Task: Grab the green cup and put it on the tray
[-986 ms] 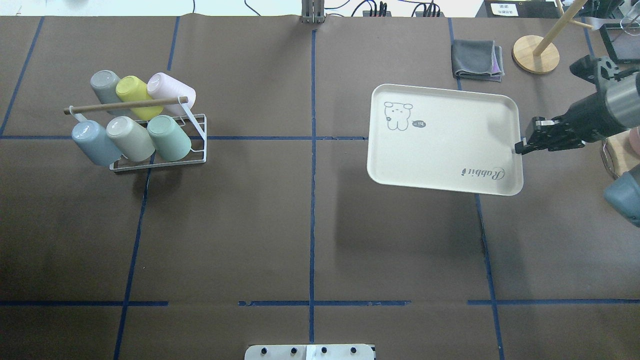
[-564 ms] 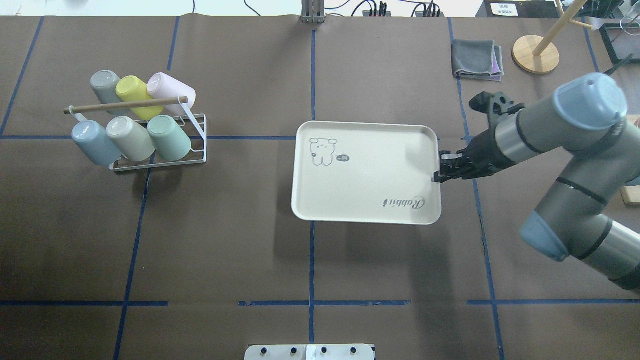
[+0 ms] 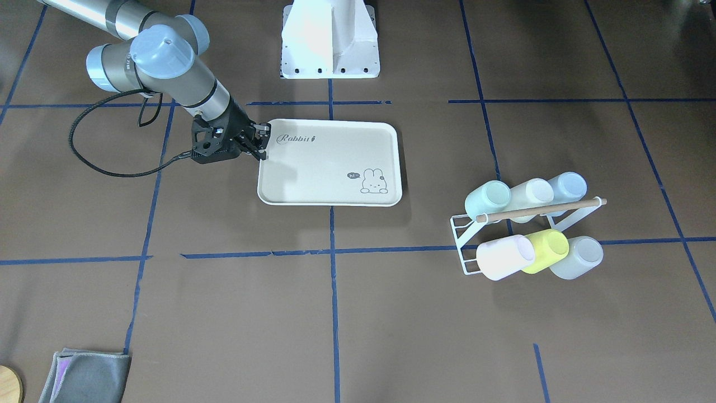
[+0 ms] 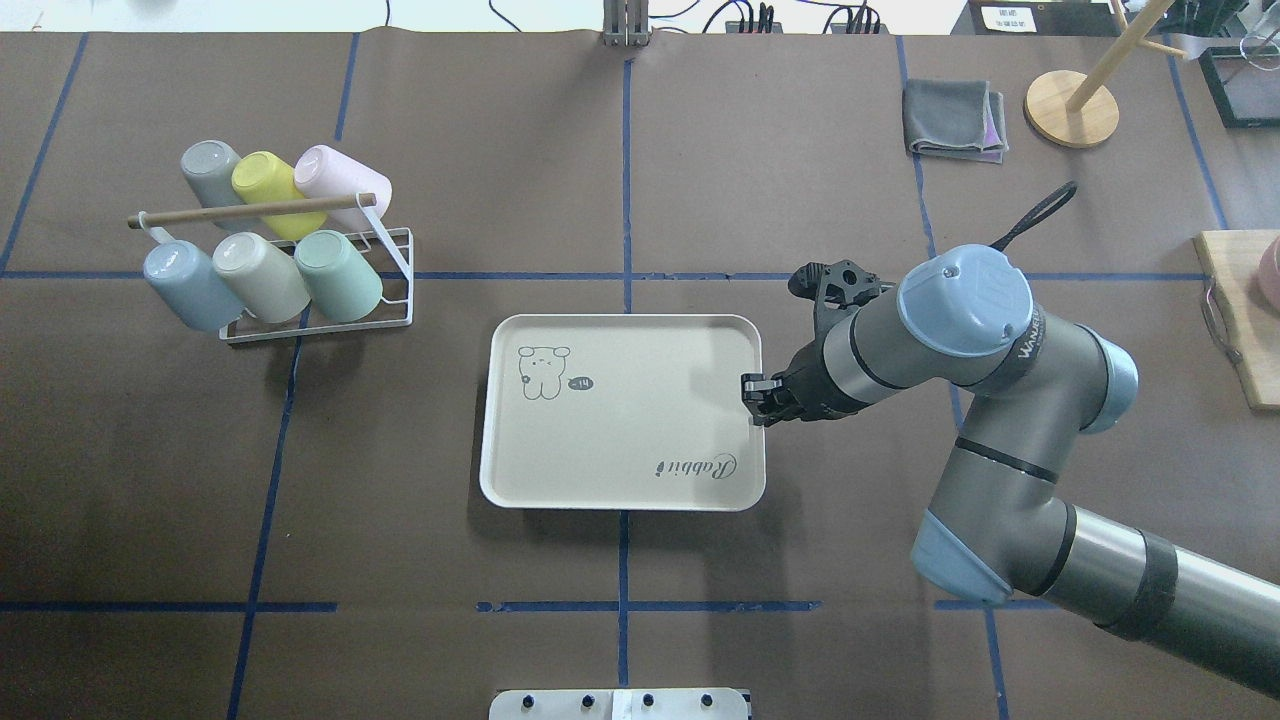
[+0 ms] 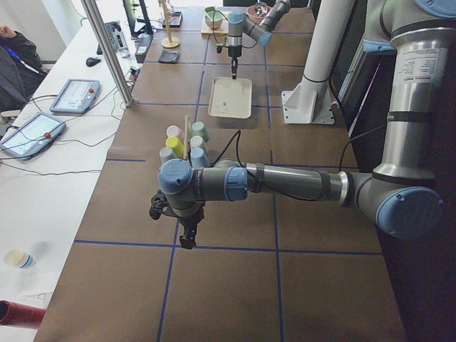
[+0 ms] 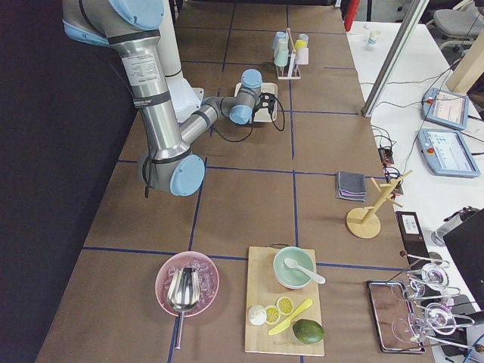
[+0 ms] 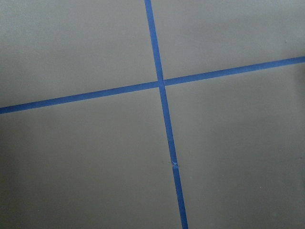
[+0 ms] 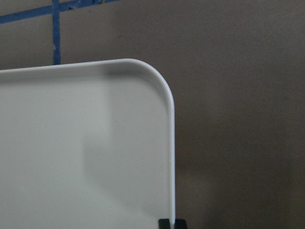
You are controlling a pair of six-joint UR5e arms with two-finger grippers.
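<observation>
The green cup (image 4: 338,275), pale mint, lies tilted on a white wire rack (image 4: 397,262) at the left of the table, beside a beige cup and a pale blue cup; it also shows in the front-facing view (image 3: 488,200). The cream tray (image 4: 620,450) with the "Rabbit" script sits low at the table's middle and is empty. My right gripper (image 4: 755,400) is shut on the tray's right rim; the pinch shows in the right wrist view (image 8: 171,223). My left gripper (image 5: 187,239) shows only in the exterior left view, over bare table; I cannot tell its state.
The rack also holds grey, yellow-green and pink cups behind a wooden rod (image 4: 250,210). A folded grey cloth (image 4: 955,120) and a wooden stand (image 4: 1072,108) are at the far right. A cutting board (image 4: 1235,330) lies at the right edge.
My right arm has carried the tray from the far right to the table's middle, leftward and toward the robot's base. The cups and rack have not moved.
</observation>
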